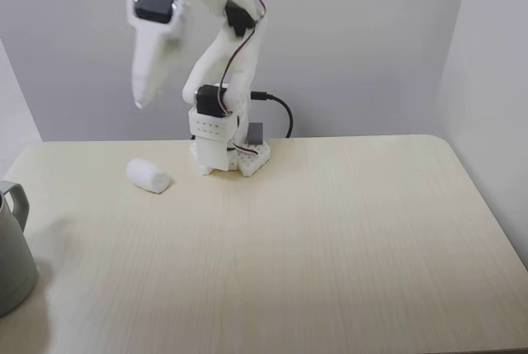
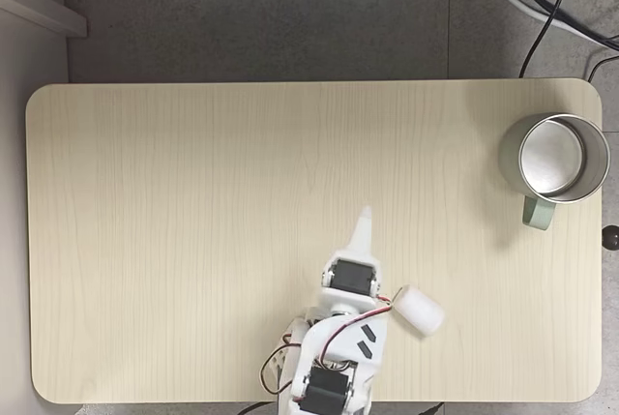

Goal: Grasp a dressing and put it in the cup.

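Observation:
The dressing (image 1: 148,176), a small white soft roll, lies on its side on the pale wooden table, just left of the arm's base in a fixed view. From above, the dressing (image 2: 418,311) sits right beside the arm. My gripper (image 1: 142,100) hangs raised above the table, pointing down, blurred, its fingers together with nothing between them. Seen from above, the gripper (image 2: 365,218) tapers to a single tip, left of the roll and apart from it. The grey-green cup (image 2: 556,159) with its handle stands upright at the table's left edge; the cup (image 1: 12,247) is cut off by the frame's left side.
The arm's base (image 1: 223,148) stands at the table's back edge with a black cable (image 1: 280,110) behind it. Walls close off the back and right side. In the view from above, the table (image 2: 193,202) has rounded corners, with floor and cables beyond it.

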`<state>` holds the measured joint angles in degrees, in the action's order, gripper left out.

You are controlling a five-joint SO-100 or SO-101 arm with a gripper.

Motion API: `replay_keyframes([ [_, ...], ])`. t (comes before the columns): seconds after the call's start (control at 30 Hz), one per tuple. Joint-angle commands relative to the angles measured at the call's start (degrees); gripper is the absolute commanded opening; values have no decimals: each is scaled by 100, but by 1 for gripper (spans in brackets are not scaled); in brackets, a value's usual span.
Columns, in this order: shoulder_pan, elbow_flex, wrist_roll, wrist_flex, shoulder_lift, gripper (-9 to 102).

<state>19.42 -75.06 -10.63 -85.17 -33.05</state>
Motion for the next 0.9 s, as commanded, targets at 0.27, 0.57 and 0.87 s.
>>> replay_keyframes([
  [0.27,1811,-1828,-826,-2004,-2215,0],
  [0.57,2443,-1072,-1890,-2021,-3155,0],
  [0.87,3261,-211,-3076,-2021,-2892,5],
])
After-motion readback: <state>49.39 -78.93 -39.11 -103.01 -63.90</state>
